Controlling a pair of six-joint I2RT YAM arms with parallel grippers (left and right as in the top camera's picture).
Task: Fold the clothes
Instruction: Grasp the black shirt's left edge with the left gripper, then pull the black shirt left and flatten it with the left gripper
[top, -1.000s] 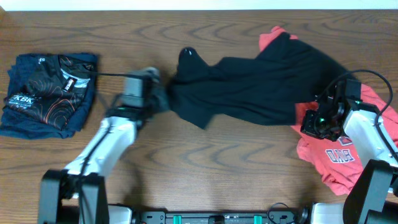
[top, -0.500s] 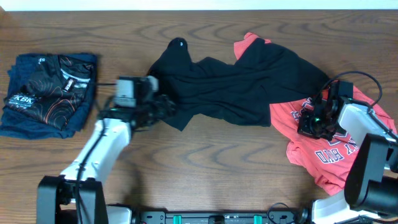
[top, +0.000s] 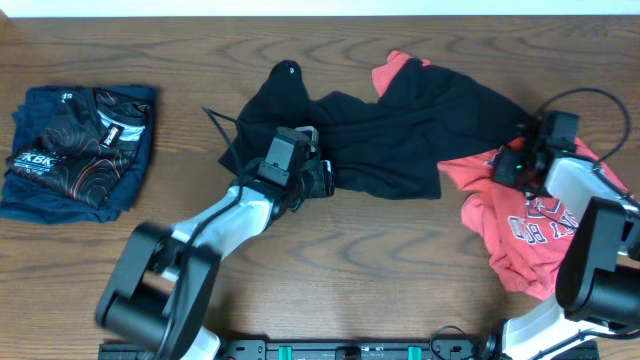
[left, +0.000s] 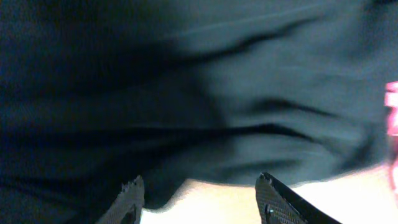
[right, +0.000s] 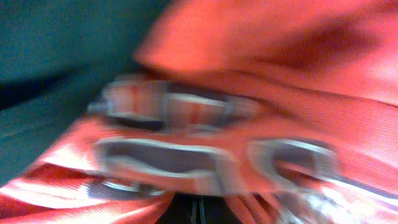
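Left gripper (top: 319, 180) now farther right, beside black shirt (top: 400, 130)

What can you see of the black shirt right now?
The black shirt is soft, plain dark fabric, unfolded and rumpled, stretched across the middle of the table. A small white mark shows near its far-left tip. Its right part overlaps the red shirt. The left gripper sits at its near-left edge, jaws open, gripping nothing; in that wrist view the creased cloth fills nearly the whole frame.
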